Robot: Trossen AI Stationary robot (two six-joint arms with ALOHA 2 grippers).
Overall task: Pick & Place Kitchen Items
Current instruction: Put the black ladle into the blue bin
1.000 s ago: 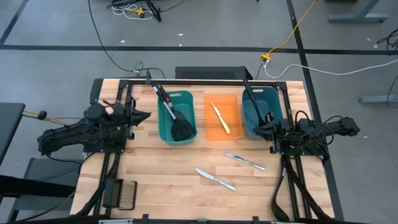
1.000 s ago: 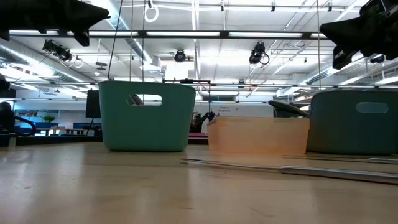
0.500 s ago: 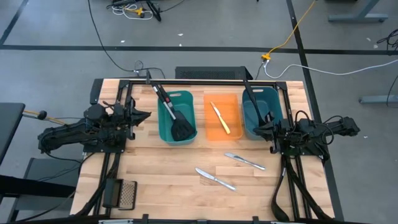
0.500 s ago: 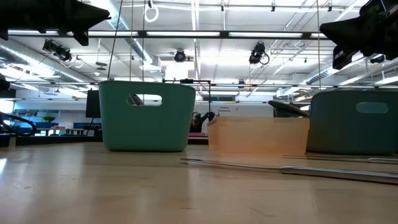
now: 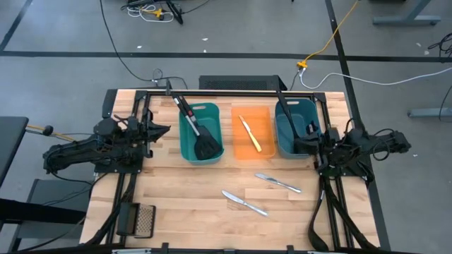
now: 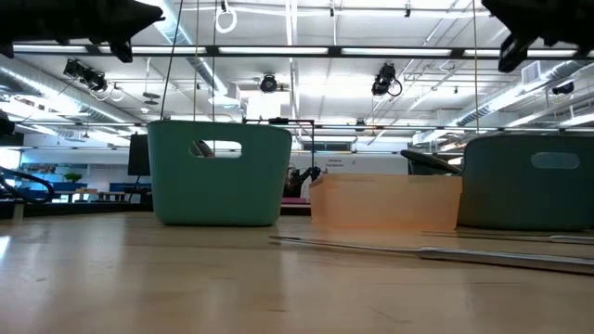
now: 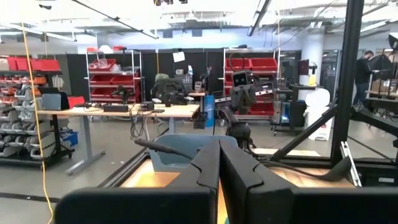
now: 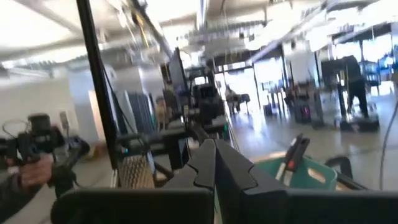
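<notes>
My left gripper [image 5: 167, 129] is shut and empty, hovering left of the left teal bin [image 5: 201, 132], which holds black slotted spatulas [image 5: 203, 144]. My right gripper [image 5: 299, 145] is shut and empty, raised by the right teal bin [image 5: 292, 127], where a black ladle handle [image 5: 282, 104] leans on the rim. A yellow-handled knife [image 5: 248, 133] lies in the orange bin [image 5: 254, 132]. Two silver table knives [image 5: 277, 183] [image 5: 244, 202] lie flat on the table's near part. Both wrist views show shut fingers, the left [image 7: 219, 155] and the right [image 8: 214, 155].
A small mesh grater [image 5: 144, 219] lies at the table's near left corner. A black frame [image 5: 226, 92] runs along the table's far edge and sides. The three bins stand in a row across the far middle. People show in the room behind.
My right gripper has gone up and a little toward the table's right edge, staying shut. The utensils and bins have kept still.
</notes>
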